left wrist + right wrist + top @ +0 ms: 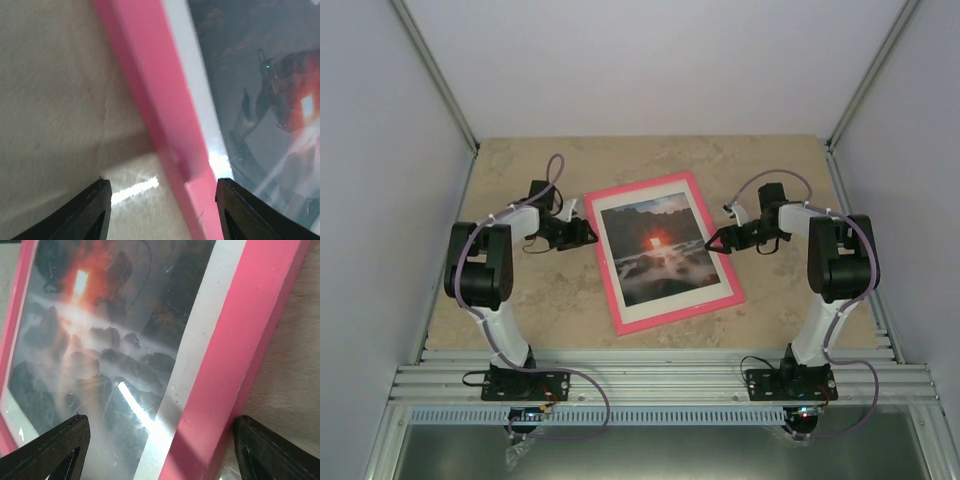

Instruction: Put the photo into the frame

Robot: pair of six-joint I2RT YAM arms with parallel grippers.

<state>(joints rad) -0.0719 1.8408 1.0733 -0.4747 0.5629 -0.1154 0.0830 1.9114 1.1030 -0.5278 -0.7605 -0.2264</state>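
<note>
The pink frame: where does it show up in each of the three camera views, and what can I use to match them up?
Top external: the frame lies in the centre of the picture, slightly rotated.
Left wrist: its pink edge runs diagonally down the middle.
Right wrist: its pink edge slants down the right side.
Shared landmark: the orange-red sun in the photo.
</note>
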